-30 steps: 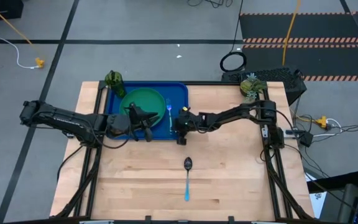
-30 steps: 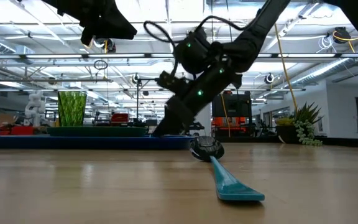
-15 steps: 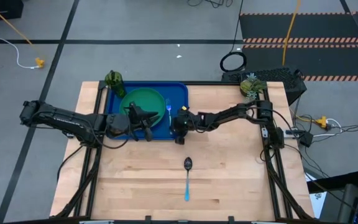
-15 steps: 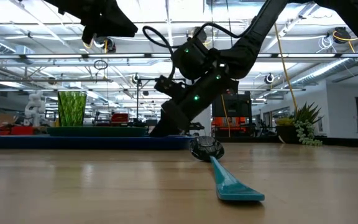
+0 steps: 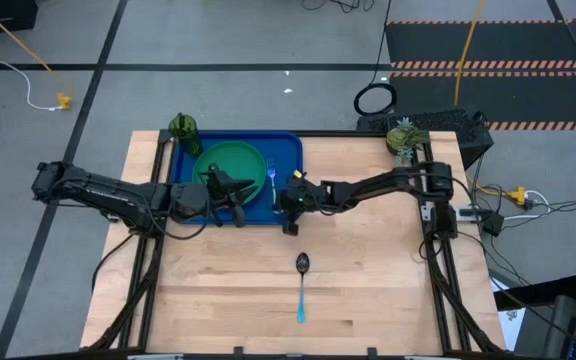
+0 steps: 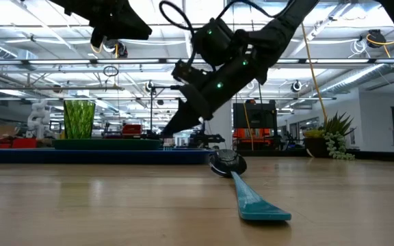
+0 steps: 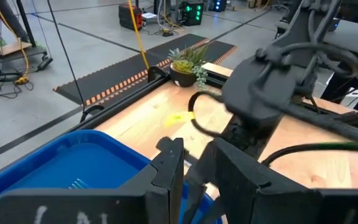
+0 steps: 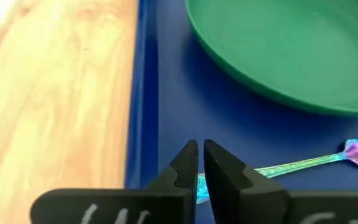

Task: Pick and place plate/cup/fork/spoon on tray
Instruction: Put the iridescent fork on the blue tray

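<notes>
The right gripper's (image 8: 200, 163) fingers stand nearly closed, only a thin slit between the tips, and they hold the fork (image 8: 309, 160) by its blue handle, while its tines are free. From above, this gripper (image 5: 286, 203) sits over the tray's (image 5: 286, 150) 3 o'clock edge, and the level view shows it (image 6: 173, 126) raised clear of the tray rim. The fork (image 5: 271, 180) is over the tray along that side, just beside the plate (image 5: 230, 163), which fills the middle of the tray and is flat on it. The left gripper (image 5: 230, 196) hovers over the plate's 6 o'clock rim; its fingers (image 7: 169, 168) are parted by a narrow gap with nothing between them. The cup (image 5: 183, 128) stands upright at the tray's 10 o'clock corner; whether it is on the tray or just off it cannot be told. The spoon (image 5: 301, 286) lies alone on the table (image 5: 388, 290), well apart from the tray toward 6 o'clock, bowl pointing at the tray and handle toward the table's near edge. A small potted plant (image 5: 401, 138) stands at the table's 1 o'clock corner.
</notes>
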Controlling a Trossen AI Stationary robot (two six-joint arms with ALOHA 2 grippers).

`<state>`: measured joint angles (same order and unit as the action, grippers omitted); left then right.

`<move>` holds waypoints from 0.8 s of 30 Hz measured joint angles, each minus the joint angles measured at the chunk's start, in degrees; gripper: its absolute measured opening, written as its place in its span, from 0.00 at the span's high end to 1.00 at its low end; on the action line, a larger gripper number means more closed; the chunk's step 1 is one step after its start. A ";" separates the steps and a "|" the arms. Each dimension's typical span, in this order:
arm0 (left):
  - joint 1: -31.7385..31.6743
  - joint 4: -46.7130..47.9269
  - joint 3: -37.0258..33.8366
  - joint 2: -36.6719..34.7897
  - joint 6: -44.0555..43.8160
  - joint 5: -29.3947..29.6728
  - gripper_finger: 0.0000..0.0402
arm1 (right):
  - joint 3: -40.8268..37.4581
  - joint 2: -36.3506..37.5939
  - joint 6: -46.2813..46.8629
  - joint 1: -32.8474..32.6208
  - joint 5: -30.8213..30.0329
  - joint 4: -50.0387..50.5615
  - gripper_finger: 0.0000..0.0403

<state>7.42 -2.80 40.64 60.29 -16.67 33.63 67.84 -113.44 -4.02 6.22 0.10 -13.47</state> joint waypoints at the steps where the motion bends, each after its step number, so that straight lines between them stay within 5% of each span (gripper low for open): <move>1: 0.00 -0.19 0.00 0.00 0.00 0.00 0.78 | 0.10 -0.41 0.43 0.08 -0.01 -0.05 0.96; 24: 0.00 -1.41 0.00 0.02 0.00 -0.07 0.78 | 3.63 -8.45 2.02 0.88 -0.09 -0.14 0.96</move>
<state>7.42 -4.21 40.64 60.31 -16.66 33.56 71.47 -121.89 -2.00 7.09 0.01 -13.61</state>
